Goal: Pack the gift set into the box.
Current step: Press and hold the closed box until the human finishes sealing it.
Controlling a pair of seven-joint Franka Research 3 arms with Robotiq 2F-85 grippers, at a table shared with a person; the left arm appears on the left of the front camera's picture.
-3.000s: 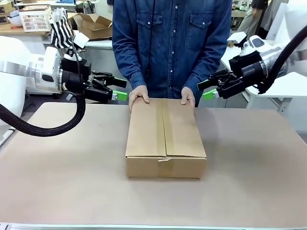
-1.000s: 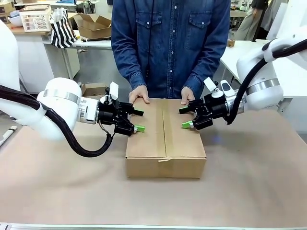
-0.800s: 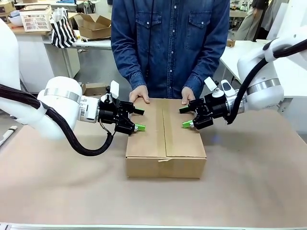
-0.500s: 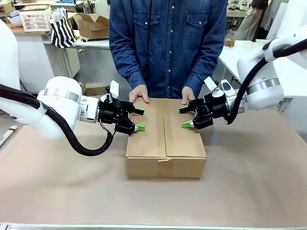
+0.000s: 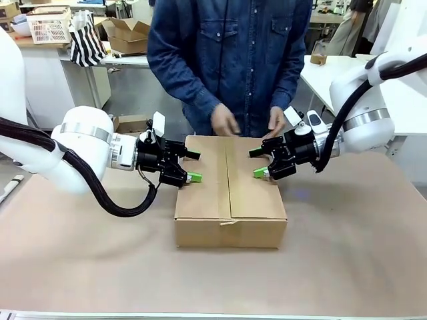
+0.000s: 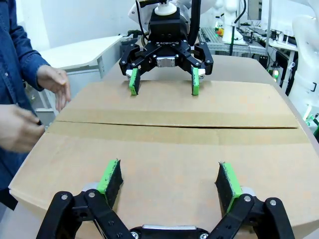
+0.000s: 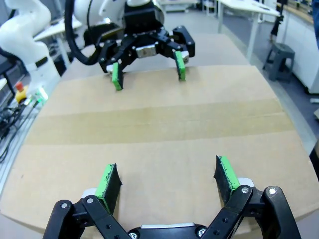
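The box [image 5: 230,193] lies flat at the middle of the surface [image 5: 87,267], its top flaps folded shut and meeting along a central seam that runs from the near edge toward the person. The left end effector [image 5: 189,166] hovers at the box's left long edge, near the far corner, fingers spread wide and gripping nothing; its green pads [image 6: 110,179] are over the cardboard lid in the left wrist view. The right end effector [image 5: 259,163] mirrors it at the right long edge, likewise spread and empty, with its pads [image 7: 109,184] over the flap in the right wrist view. Each wrist view shows the opposite end effector across the lid, pointing inward. The person's hands [image 5: 225,123] are raised just above the far edge of the box, not touching it. Broad bare stretches of surface lie open on the near side and to both sides of the box. Behind the person, a striped bag [image 5: 85,41] and a small open carton [image 5: 130,35] stand on a background table.
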